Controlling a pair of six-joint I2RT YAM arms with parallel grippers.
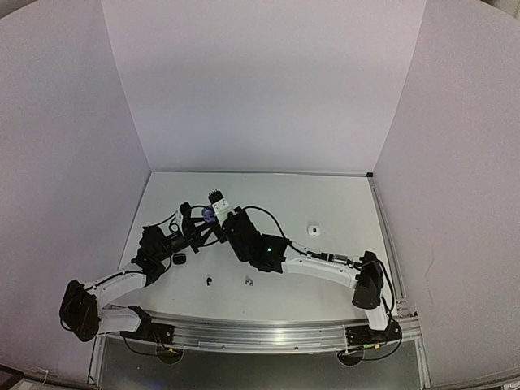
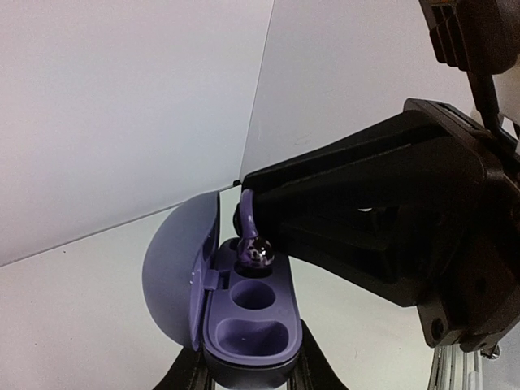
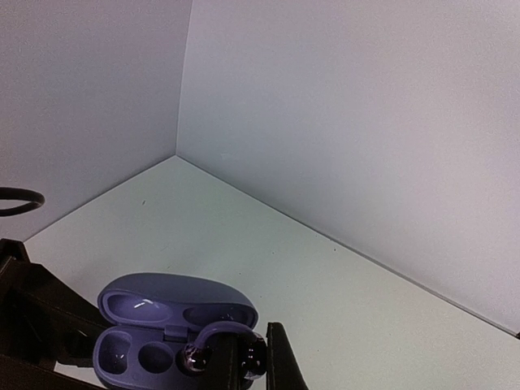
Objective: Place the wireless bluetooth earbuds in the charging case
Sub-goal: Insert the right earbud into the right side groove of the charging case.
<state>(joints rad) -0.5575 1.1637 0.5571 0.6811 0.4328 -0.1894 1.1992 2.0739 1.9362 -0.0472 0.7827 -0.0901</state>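
Nearest the arm bases, a black bud point(image 1: 209, 280) and a pale bud point(image 1: 249, 281) lie loose on the table point(image 1: 341, 203), well apart from the work beyond them. There the left gripper point(image 2: 252, 380) is clamped on the lower body of the open purple charging case point(image 2: 213, 335), whose lid point(image 2: 175, 276) is hinged up on the left. The right gripper point(image 3: 244, 366) pinches a purple clip-style earbud point(image 2: 256, 253). The bud's glossy ball end hangs at the far end of the case, just past the empty wells point(image 2: 252, 294); I cannot tell whether it touches.

To seat it well, I judge the bud should be squared to its well and lowered slowly. The jaws should part only once it sits flush.

The lid stands close on the bud's left, so any sideways correction is safer to the right. A small white piece point(image 1: 314, 228) lies well off to the right. Farther on, the table runs to the back wall point(image 1: 260, 81), which should leave room to lift away.
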